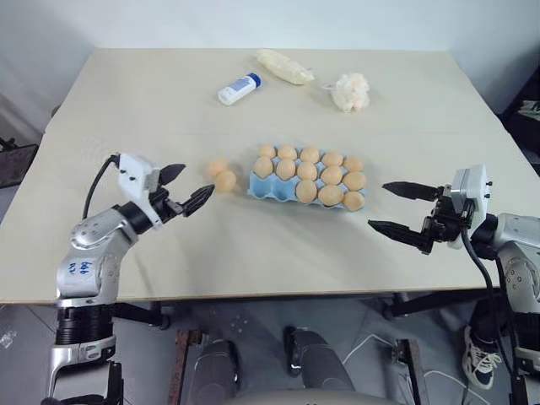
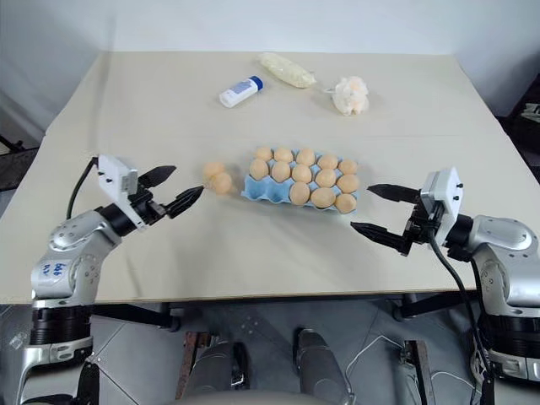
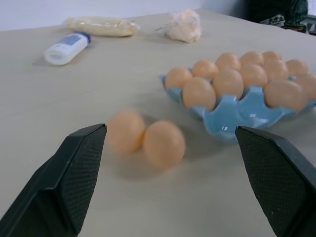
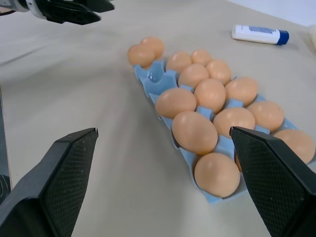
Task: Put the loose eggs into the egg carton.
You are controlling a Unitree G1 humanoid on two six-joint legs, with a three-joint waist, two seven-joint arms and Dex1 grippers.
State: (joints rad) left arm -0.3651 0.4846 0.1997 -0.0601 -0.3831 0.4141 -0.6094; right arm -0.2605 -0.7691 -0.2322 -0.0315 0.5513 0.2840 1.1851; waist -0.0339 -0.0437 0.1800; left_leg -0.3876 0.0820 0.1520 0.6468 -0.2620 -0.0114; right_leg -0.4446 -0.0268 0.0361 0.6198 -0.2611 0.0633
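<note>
Two loose eggs [image 1: 221, 175] lie touching each other on the table, just left of the egg carton [image 1: 256, 187]. The light blue carton holds several tan eggs; the cups at its near left corner [image 4: 155, 76] stand bare. My left gripper [image 1: 198, 178] is open, level above the table, its fingertips just short of the loose eggs [image 3: 164, 143] and apart from them. My right gripper [image 1: 377, 205] is open too, right of the carton and pointing at it, with nothing between its fingers. From the right wrist view the left gripper [image 4: 74, 10] shows beyond the loose eggs [image 4: 140, 55].
A white bottle with a blue cap [image 1: 239, 89] lies at the back of the table. A clear bag of pale stuff [image 1: 284, 67] and a white fluffy wad [image 1: 351, 91] lie further right. The table's front edge [image 1: 253, 295] runs just below both grippers.
</note>
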